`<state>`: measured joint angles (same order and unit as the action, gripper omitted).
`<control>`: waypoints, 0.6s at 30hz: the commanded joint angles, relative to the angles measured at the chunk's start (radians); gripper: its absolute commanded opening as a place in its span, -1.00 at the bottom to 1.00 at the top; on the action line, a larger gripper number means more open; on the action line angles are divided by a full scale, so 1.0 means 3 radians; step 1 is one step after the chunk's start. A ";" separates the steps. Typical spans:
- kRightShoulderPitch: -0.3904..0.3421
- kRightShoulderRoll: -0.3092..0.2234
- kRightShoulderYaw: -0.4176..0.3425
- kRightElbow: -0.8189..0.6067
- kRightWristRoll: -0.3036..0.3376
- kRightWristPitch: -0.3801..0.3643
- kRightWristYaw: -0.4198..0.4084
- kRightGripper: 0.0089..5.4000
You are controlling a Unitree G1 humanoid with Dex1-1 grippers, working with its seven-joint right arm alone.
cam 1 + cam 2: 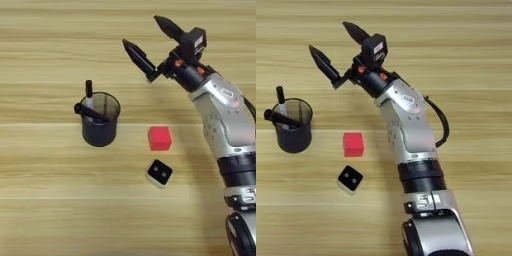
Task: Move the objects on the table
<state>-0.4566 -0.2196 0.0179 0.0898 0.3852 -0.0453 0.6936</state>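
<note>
nearest of all, low in the view, the silver forearm (415,150) rises from the bottom edge and reaches up across the wooden table (50,210). just left of it, on the near planks, lies a small white block with a black top face and two pale dots (159,173), turned at a slant. a little farther back sits the red cube (160,138), close to that block but apart from it, flat on the wood. to the left of the cube, about level with it, stands the dark mesh cup (100,125), upright. inside it a thick black marker (90,112) leans across the rim toward the left, and a thinner pale pen with a black cap (89,91) pokes up at the back edge. farther still, beyond the cube and well above the cup's level, the right gripper (149,37) points toward the upper left. its two black fingers (139,56) are spread wide, with nothing between them. it is well apart from the cup, the cube and the small block.
</note>
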 commanded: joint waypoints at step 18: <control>-0.0404 0.0107 0.0705 -0.0012 -0.0684 0.0574 0.0151 0.99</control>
<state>-0.5003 -0.1924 0.2359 0.1111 0.1894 0.1442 0.7549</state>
